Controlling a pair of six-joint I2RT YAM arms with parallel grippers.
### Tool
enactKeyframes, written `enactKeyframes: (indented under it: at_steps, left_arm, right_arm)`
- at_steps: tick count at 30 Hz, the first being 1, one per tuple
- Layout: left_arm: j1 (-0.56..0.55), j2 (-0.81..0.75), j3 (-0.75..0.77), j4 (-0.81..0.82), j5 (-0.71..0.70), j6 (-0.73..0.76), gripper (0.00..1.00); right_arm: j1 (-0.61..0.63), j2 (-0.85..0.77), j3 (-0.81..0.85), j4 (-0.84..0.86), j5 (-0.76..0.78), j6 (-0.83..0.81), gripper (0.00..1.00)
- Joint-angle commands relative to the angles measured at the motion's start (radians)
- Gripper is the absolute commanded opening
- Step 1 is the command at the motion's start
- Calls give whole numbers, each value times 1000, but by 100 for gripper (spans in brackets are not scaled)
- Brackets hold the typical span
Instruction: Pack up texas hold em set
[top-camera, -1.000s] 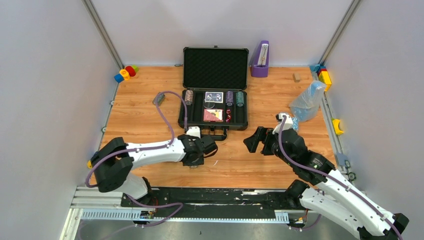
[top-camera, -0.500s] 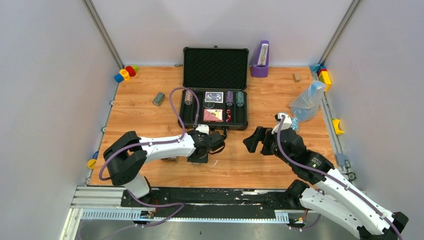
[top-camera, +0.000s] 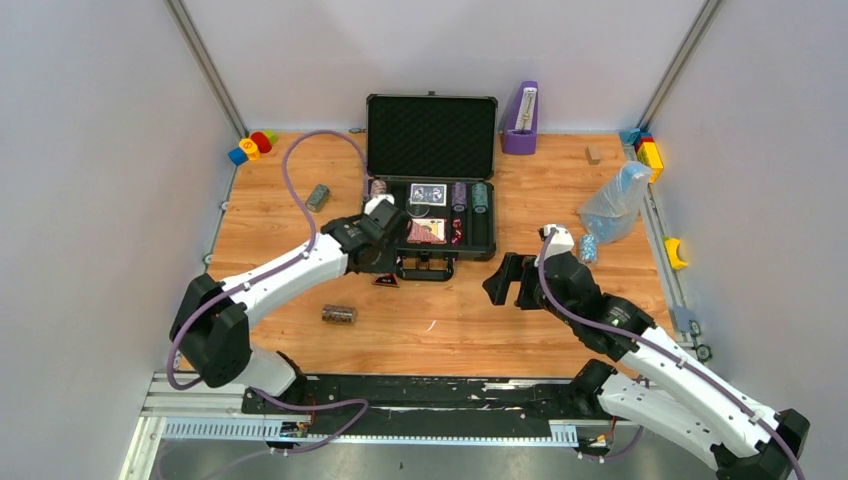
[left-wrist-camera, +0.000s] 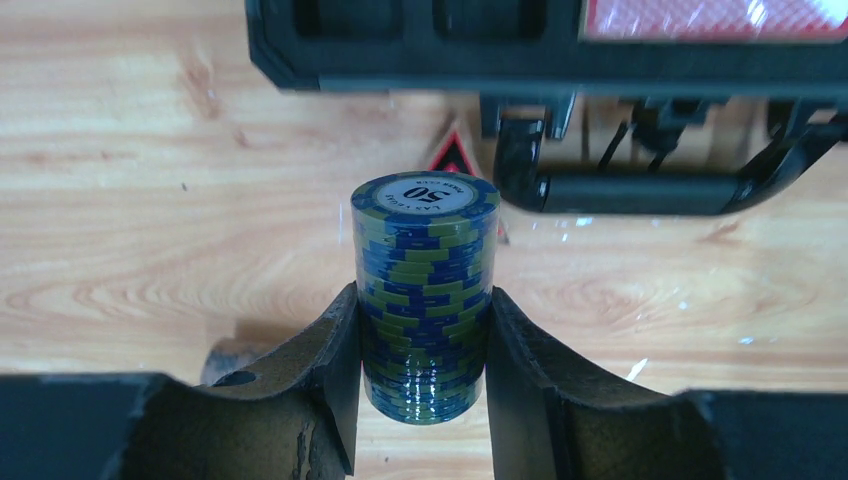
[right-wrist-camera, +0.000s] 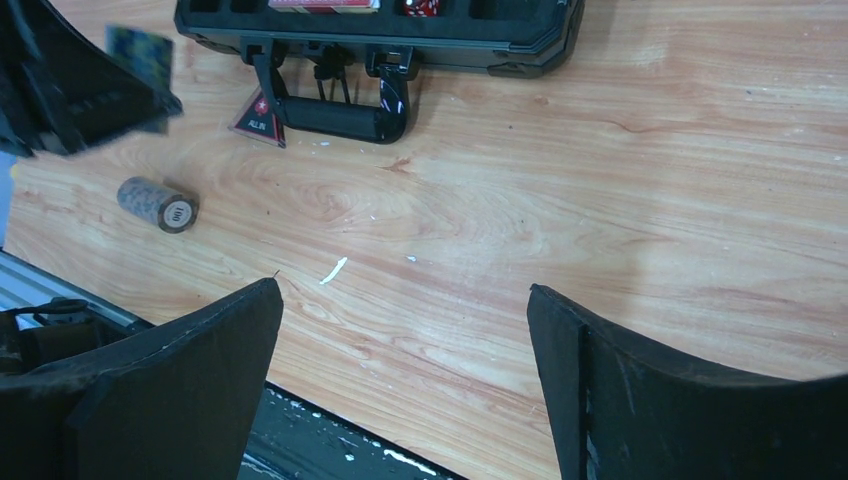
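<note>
The black case (top-camera: 430, 246) lies open at the back middle, with chip rolls, card decks and red dice in its tray. My left gripper (top-camera: 384, 232) is shut on a blue-and-green chip roll (left-wrist-camera: 425, 290) and holds it above the table at the case's front left corner. The case handle (left-wrist-camera: 620, 190) and the dark red triangle (left-wrist-camera: 452, 155) lie just ahead of it. The triangle (top-camera: 385, 281) rests on the wood by the handle. A brown chip roll (top-camera: 339, 314) lies in front, and another roll (top-camera: 318, 196) lies left of the case. My right gripper (top-camera: 505, 280) is open and empty.
A clear plastic bag (top-camera: 615, 203) with blue chips (top-camera: 588, 247) beside it lies at the right. A purple upright object (top-camera: 521, 120) stands right of the lid. Toy blocks sit in the back left (top-camera: 252, 146) and back right (top-camera: 645, 148) corners.
My left gripper has risen and swung back from the near table to the case's front left corner, carrying the blue-and-green roll. The brown roll now lies uncovered. The right gripper shifted slightly left.
</note>
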Motion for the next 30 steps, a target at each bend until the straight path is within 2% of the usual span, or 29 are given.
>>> enactKeyframes:
  at_steps: [1,6,11,16,24,30]
  left_arm:
    - [96,0,115,124,69,169,13]
    - [155,99,244,126,94,262,14]
    - [189,230,396,113,90,309,17]
    - [231,352,518,113,149,353,18]
    - [276,476,614,134,180,406,19]
    - [325,546,672,158,274,419,22]
  right_arm:
    - [-1,36,39,44,23,-20,94]
    - [-2,75,59,60,47,-24,93]
    - [-1,44,72,91,90,-46,93]
    - [-1,49,72,114,111,-72,92]
    - [-1,103,81,116,118,-90,92]
    - [-9,125,94,125,105,-101,93]
